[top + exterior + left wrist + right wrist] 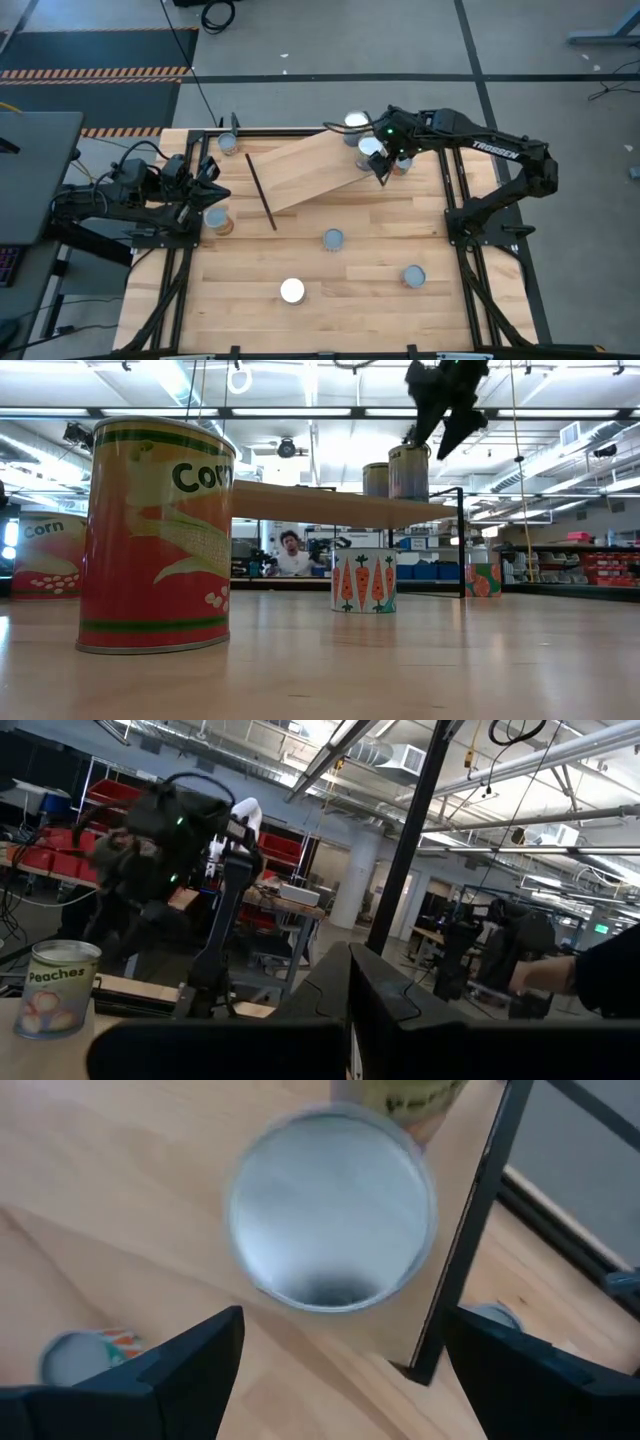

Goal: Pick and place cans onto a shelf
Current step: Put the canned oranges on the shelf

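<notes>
The light wood shelf stands slantwise on the table on thin black rod legs. Two cans stand on its right end: one farther back, one with a silvery top. My right gripper is open above this can, one finger to each side and clear of it; it also shows in the low view. My left gripper waits shut at the table's left, beside a can. Other cans stand on the tabletop.
A can stands at the far left, and an orange one just right of the shelf. In the low view a corn can stands close and a carrot can in front of the shelf. A person is in the room beyond.
</notes>
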`<state>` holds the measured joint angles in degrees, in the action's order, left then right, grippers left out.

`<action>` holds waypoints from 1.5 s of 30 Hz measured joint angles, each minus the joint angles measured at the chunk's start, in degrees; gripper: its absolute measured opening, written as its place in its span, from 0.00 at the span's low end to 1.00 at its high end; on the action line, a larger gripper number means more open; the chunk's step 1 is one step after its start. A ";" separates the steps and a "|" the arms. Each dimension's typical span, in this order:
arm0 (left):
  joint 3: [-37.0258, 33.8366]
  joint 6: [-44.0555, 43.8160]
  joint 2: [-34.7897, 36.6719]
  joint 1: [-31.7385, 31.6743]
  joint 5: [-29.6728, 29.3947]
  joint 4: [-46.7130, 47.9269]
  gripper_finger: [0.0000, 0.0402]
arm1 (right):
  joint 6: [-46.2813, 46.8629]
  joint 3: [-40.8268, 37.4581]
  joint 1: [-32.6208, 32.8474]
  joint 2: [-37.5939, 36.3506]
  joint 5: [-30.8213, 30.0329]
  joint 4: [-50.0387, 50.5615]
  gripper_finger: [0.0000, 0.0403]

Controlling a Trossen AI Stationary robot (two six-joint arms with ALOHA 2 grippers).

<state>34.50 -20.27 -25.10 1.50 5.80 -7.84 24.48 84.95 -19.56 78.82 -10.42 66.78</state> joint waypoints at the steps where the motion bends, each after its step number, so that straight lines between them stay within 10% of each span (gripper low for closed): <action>1: 0.00 -0.03 -0.02 0.00 0.00 0.00 0.03 | -0.35 1.07 0.08 -0.61 0.02 0.78 0.86; 9: 0.00 -1.89 -0.02 0.02 -2.17 -2.11 0.03 | -5.89 3.78 -0.06 -8.65 -4.70 7.32 0.86; 18: 0.07 -1.80 -0.08 -0.05 -5.54 -9.30 0.03 | 22.56 -4.31 -8.54 -17.60 -14.84 3.14 0.90; 36: 0.07 8.93 -6.83 -0.03 -16.57 -12.11 0.04 | 46.84 -22.70 -30.91 -6.97 5.86 -10.01 0.89; 45: 0.04 9.39 -9.09 -0.05 -17.50 -11.97 0.26 | 47.45 -28.92 -35.73 2.33 20.57 -20.48 0.93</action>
<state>34.54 -10.89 -34.20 1.45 -11.70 -19.80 71.93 56.02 -55.28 81.14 10.15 46.30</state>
